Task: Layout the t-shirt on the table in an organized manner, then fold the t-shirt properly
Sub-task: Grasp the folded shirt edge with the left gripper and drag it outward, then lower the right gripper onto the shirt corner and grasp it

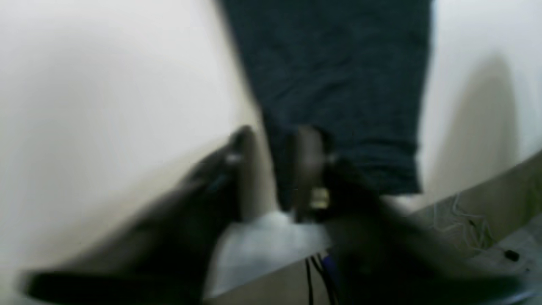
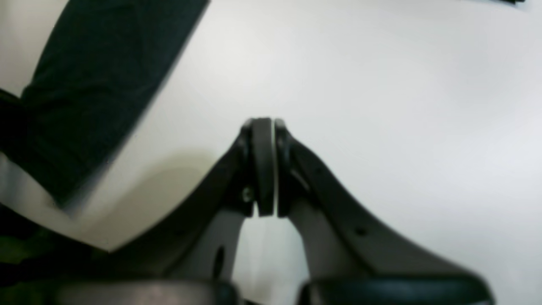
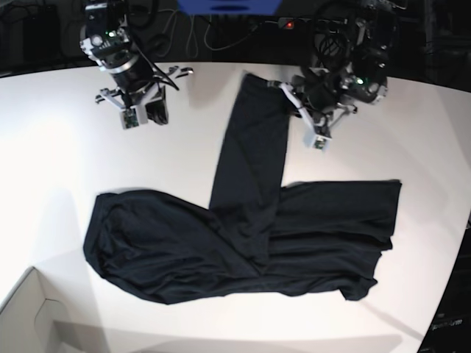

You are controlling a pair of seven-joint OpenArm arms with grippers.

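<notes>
The shirt [image 3: 246, 169] lies on the white tabletop [image 3: 59, 140] in an uneven, rumpled spread. One long, fairly straight strip of it reaches towards the robot's side, ending near the left gripper [image 3: 303, 121]. At the opposite end of that strip the cloth widens to both sides, with bunched folds, overlapping layers and a ragged outer edge. Which part of the shirt makes the strip, I cannot tell.

The left gripper is at the near end of the shirt, beside the long edge of the strip. Its jaws stand apart, with that edge showing in the gap between them; the wrist view is blurred, so whether they touch the cloth, I cannot tell. The right gripper [image 2: 266, 167] is well apart from the shirt's strip, on the other side of it from the left gripper, over bare tabletop. Its jaws are closed together, with nothing held.

A pale box corner [image 3: 26, 316] shows beyond the shirt's wide part, off to the base view's left. Thin cables [image 1: 470, 224] lie past the shirt's near end, beyond the tabletop's edge.
</notes>
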